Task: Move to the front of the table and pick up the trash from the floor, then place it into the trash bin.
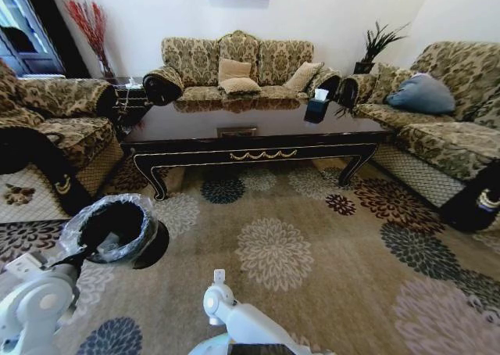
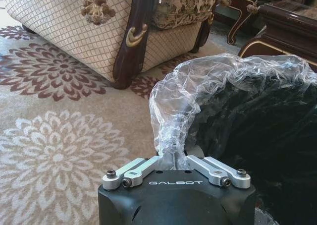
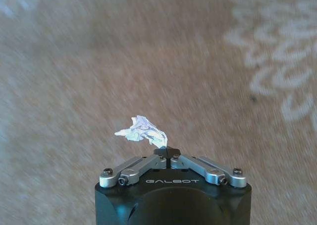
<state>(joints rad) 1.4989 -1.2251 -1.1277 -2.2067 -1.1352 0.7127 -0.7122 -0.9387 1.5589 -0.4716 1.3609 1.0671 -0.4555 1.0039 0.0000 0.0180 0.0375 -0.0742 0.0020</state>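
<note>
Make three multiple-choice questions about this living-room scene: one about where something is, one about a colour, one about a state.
1. Where is the trash bin?
A. on the table
B. held up at the robot's left
C. on the sofa

2. What colour is the cushion on the right sofa?
A. blue
B. red
C. yellow

3. What is the right hand doing?
A. open, holding nothing
B. shut on the trash bin's liner
C. shut on the trash

Answers: 1 B, it hangs from the left hand. 2 A, it is plainly blue. 3 C, a white scrap sticks out from the closed tips.
</note>
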